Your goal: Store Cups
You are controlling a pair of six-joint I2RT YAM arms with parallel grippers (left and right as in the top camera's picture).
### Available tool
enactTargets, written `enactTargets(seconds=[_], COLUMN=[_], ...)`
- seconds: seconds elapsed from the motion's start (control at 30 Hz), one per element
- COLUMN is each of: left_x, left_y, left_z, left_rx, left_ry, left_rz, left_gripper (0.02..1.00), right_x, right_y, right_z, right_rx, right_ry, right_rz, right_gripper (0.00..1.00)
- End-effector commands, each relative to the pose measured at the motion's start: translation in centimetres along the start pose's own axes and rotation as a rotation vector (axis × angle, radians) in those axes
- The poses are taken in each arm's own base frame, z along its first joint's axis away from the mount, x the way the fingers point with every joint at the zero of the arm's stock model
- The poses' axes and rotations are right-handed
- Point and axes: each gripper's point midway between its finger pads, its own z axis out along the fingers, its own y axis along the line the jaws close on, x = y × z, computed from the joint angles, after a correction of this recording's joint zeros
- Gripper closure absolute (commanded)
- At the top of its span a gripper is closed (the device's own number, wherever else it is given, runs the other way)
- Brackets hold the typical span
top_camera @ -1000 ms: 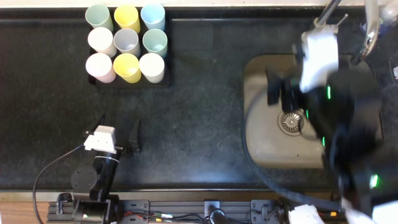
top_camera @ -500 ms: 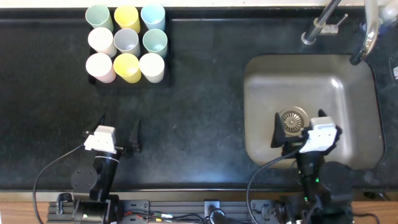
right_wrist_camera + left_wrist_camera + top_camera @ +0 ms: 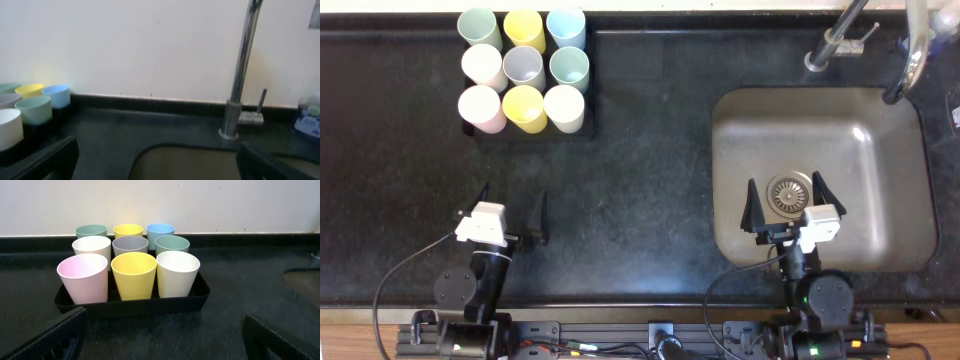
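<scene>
Cups (image 3: 524,70): all nine upright in the black tray (image 3: 132,307) at the counter's back-left corner, packed three by three so none tips; your left gripper (image 3: 513,197) and right gripper (image 3: 784,188) both sit wide open, empty, parked near their bases; storing looks done.

From high above we look straight down on the counter (image 3: 650,200), cups (image 3: 524,68) far left, sink (image 3: 860,130) right. Our left wrist camera sits low, close to the cups, facing them. Our right one sits low by the sink, faces the tap (image 3: 242,65), and sees some cups too.
</scene>
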Motion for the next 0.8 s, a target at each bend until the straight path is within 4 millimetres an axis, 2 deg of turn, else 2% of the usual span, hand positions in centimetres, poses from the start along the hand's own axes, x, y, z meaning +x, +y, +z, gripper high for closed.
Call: enactTargets(seconds=[0.03, 0.27, 0.8], left_x=[-0.1, -0.1, -0.1], left_y=[0.2, 0.2, 0.2], left_z=[-0.1, -0.1, -0.1], left_rx=[-0.010, -0.010, -0.010], left_ry=[-0.005, -0.005, -0.005], left_rz=[0.018, 0.018, 0.018], left_gripper=[0.018, 0.018, 0.018], right_x=[2.1, 3.4, 3.4], right_y=[-0.2, -0.2, -0.2], right_z=[0.0, 0.0, 0.0], right_rx=[0.005, 0.009, 0.009], right_ry=[0.048, 0.101, 0.101], right_rz=[0.004, 0.005, 0.005], right_gripper=[0.005, 0.003, 0.003])
